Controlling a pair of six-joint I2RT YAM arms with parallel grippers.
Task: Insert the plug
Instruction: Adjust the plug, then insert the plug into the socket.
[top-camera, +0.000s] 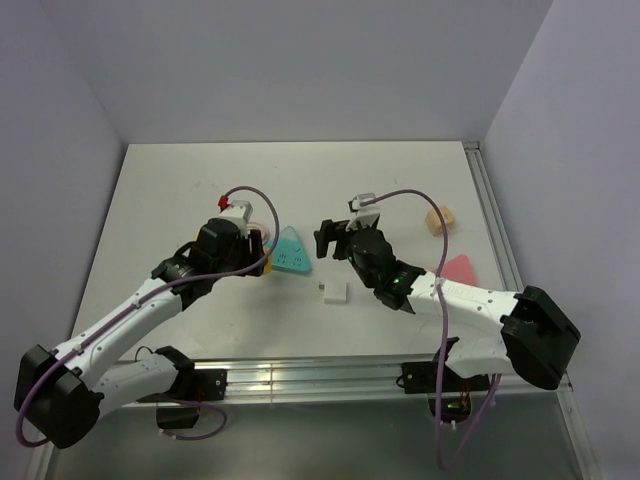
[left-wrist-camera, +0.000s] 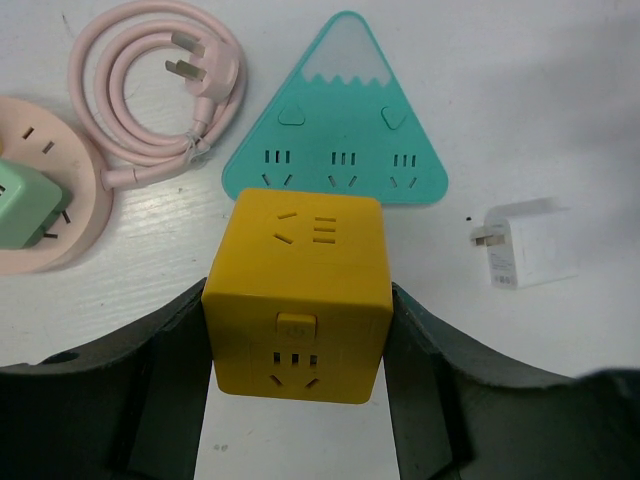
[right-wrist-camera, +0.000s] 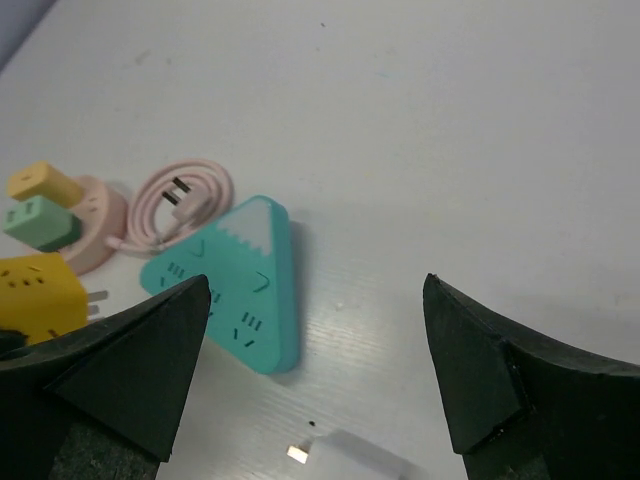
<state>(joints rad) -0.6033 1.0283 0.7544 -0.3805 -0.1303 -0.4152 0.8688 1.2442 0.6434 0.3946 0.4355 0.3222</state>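
Your L gripper (left-wrist-camera: 298, 340) clamps yellow cube (left-wrist-camera: 300, 250) | R gripper (right-wrist-camera: 315, 310) wide open, holds nothing | plug (left-wrist-camera: 22, 205) sits on pink disc (left-wrist-camera: 70, 180)

Plug (left-wrist-camera: 22, 205): small mint-green plastic block, rounded edges, partly cut off at left edge of left wrist view. Sits on round pink socket base (left-wrist-camera: 85, 215), prongs hidden. Ahead and far left of left gripper (left-wrist-camera: 298, 305), apart from it. Well left of right gripper (right-wrist-camera: 315, 288).
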